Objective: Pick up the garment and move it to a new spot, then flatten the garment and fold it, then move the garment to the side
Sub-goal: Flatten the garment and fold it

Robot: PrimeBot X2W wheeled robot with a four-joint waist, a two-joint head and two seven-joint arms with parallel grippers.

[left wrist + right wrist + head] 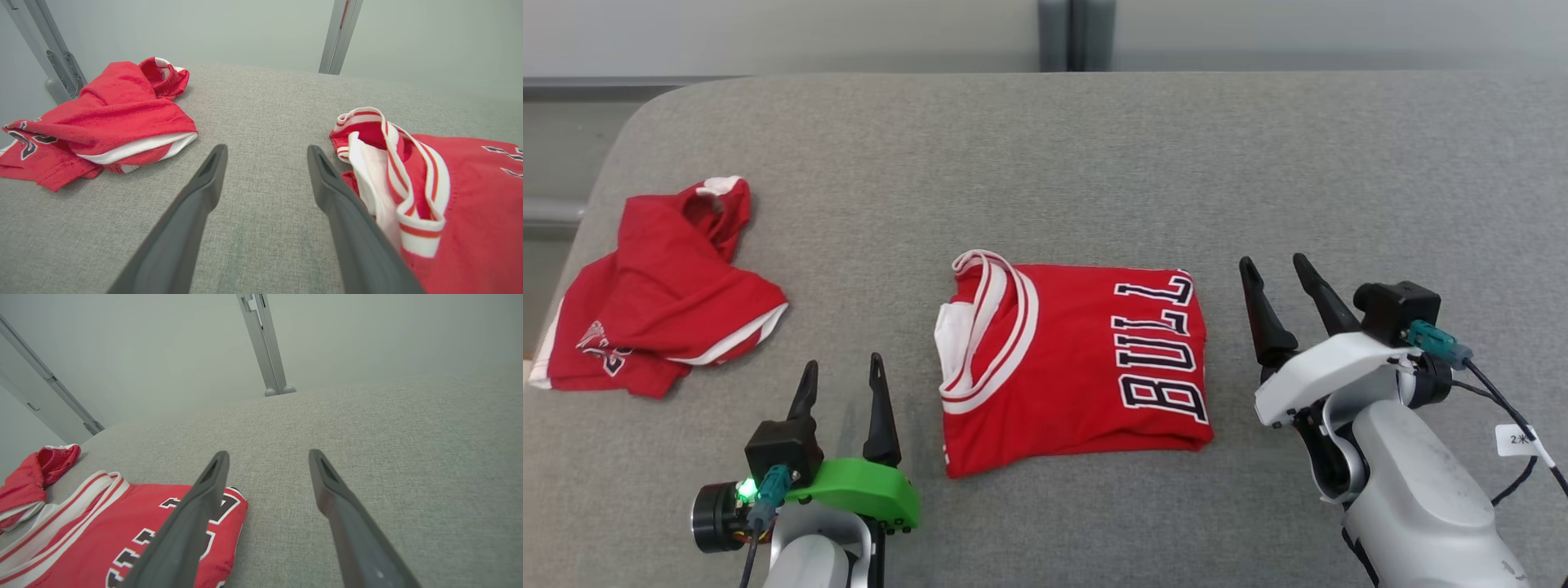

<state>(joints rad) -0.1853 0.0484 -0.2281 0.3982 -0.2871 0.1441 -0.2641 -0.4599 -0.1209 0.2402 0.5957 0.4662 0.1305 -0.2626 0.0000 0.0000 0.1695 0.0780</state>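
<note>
Head view: folded red jersey (1074, 359) at the middle of the grey surface (1094, 163), long axis left to right, neckline toward the left gripper (843, 360), lettering toward the right gripper (1272, 260), both pincers spread wide, empty. Left wrist view: striped collar (408, 192) just beside one finger (351, 220), soft, light, probably best pinched through all layers at an edge. Right wrist view: lettered end (235, 514) beside the fingers (184, 539), untouched.

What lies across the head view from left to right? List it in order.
In order: crumpled red garment → left gripper → folded red jersey → right gripper.
</note>
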